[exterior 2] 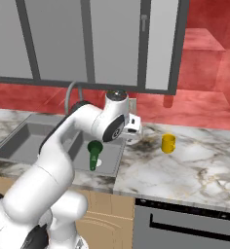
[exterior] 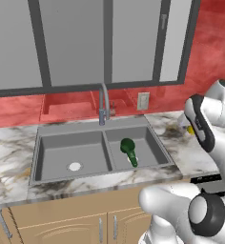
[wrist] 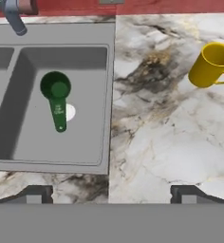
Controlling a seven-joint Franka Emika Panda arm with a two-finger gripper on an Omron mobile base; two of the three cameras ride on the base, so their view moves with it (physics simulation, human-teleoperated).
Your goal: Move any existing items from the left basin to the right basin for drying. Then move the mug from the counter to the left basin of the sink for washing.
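Left base view: the green measuring cup lies in the right basin (exterior: 150,143) of the sink (exterior: 66,129), handle toward the front. The left basin (exterior: 55,155) holds nothing but its pale drain disc (exterior: 75,166). The arm reaches out to the right over the counter (exterior: 9,143), w/ a sliver of yellow showing just behind its forearm.

Right base view: the mug (exterior 2: 168,143) stands upright on the marble, well right of the sink; the wrist hangs between sink rim and mug, above the worktop. The faucet (exterior 2: 70,97) curves up behind the arm.

Hand view: the gripper (wrist: 113,194) looks down on bare counter just beside the right basin's rim; its two dark tips stand wide apart w/ nothing between them. The mug sits toward the upper right, handle pointing right.

Judgement: step one looks done, step two under way, approx. at the approach. Next move calls for shifting over the mug, descending and closing on its wall or rim.
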